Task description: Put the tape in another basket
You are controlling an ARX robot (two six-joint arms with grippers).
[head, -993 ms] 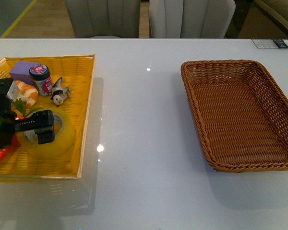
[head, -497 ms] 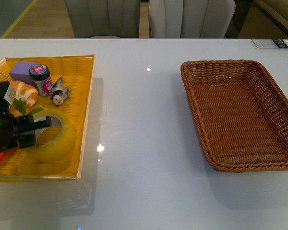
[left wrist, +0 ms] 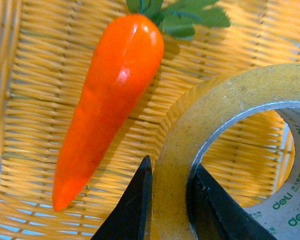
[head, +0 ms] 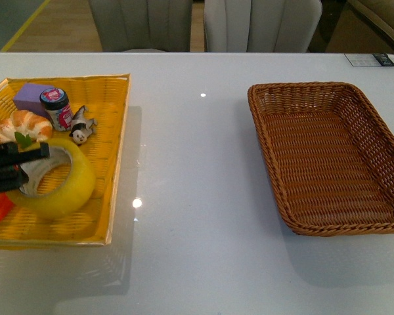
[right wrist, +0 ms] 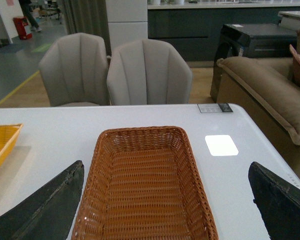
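Inside the yellow tray (head: 115, 164), toward its near left corner, the tape (head: 64, 182) sits tilted, its open core turned toward the left arm. The left gripper (head: 33, 161) is clamped on the roll's wall. In the left wrist view one of its dark fingers (left wrist: 135, 210) presses the outer yellow face and the other sits inside the white core (the green print shows on that inner ring). Whether the roll's low edge touches the tray's weave, I cannot tell.

Just beside the tape, on the tray's floor, lies a toy carrot (left wrist: 110, 100) with green leaves. Farther back in the tray are a croissant (head: 23, 123), a purple block (head: 30, 96), a small dark-lidded jar (head: 56, 109) and a little black-and-white figurine (head: 83, 128), all apart from the roll.

Well to the right of the tray, across a stretch of white tabletop (head: 197, 197), stands the brown basket (head: 302, 86), with nothing in it. The right gripper (right wrist: 165, 170) hangs far from the tray, looking forward across the basket from its near side. Its fingers are spread wide and hold nothing. Two grey chairs (head: 262, 26) stand beyond the tabletop's far edge, behind the tray.
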